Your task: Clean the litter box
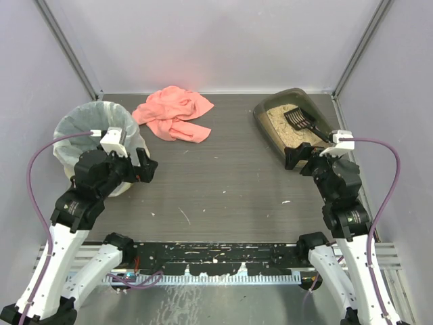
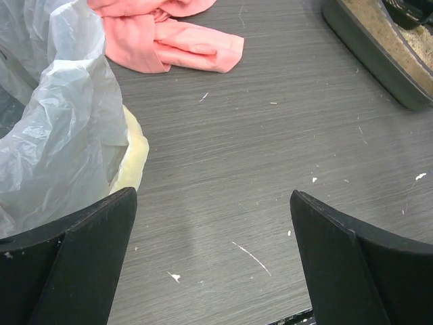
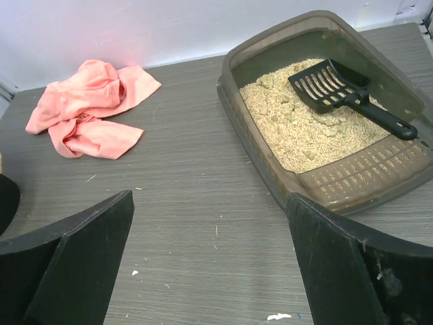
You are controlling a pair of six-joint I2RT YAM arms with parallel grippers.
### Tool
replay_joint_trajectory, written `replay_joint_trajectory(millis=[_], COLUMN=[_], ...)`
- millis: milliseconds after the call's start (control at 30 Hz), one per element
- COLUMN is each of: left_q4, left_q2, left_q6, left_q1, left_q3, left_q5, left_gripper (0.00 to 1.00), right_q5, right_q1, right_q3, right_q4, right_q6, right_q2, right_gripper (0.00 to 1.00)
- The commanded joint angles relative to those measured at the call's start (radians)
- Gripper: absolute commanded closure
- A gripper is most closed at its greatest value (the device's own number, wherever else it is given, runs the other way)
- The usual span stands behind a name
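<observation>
The grey table (image 1: pixel 223 183) shows open surface between the bag-lined bin (image 1: pixel 71 132) at its left edge and the litter box (image 3: pixel 369 172), which sits angled in the far right corner, close to the wall. A pink cloth (image 1: pixel 172 114) lies crumpled near the back edge. A black slotted scoop (image 3: pixel 331 84) rests on the litter. The left gripper (image 2: pixel 213 196) and right gripper (image 3: pixel 210 198) both gape wide, holding nothing.

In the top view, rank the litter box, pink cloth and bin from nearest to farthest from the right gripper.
From the right gripper:
1. litter box, just beyond it, at the far right.
2. pink cloth, far side, left of centre.
3. bin, across at the left edge.
</observation>
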Motion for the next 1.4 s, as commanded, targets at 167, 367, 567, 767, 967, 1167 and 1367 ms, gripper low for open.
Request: replay_joint_trajectory(millis=[167,367,567,767,967,1167,1367], left_q4=[0.07,0.063,-0.004,-0.007,0.011,0.001,-0.028], left_q2=[-0.021,-0.02,-0.025,-0.044,-0.07,-0.065,-0.004], left_q6=[-0.031,-0.032,-0.05,-0.039,-0.034,0.023,0.075], left_q1=[0.008,0.008,0.008,0.007,0.008,0.008,0.008], left_q3=[0.016,0.018,0.037,0.043,0.008,0.065,0.253], left_q5=[-0.013,-0.032,-0.149,-0.202,-0.206,-0.132,-0.162], left_gripper=[0.02,0.02,0.02,0.02,0.02,0.02,0.01], right_q5=[0.06,0.113,0.168,0.208,0.071,-0.018,-0.071], right_q1=[-0.005,-0.005,-0.005,-0.006,-0.005,-0.005,-0.005], right_q3=[0.068,0.086,0.081,0.118,0.163,0.166,0.129], right_q4=[-0.003,-0.063,-0.093,-0.168,-0.158,-0.095,-0.051], right_q6=[0.004,0.046,0.11,0.085,0.023,0.001,0.016], right_q2=[0.045,0.082,0.11,0.197,0.346,0.434,0.435], right_gripper=[0.0,0.0,0.0,0.0,0.01,0.02,0.02])
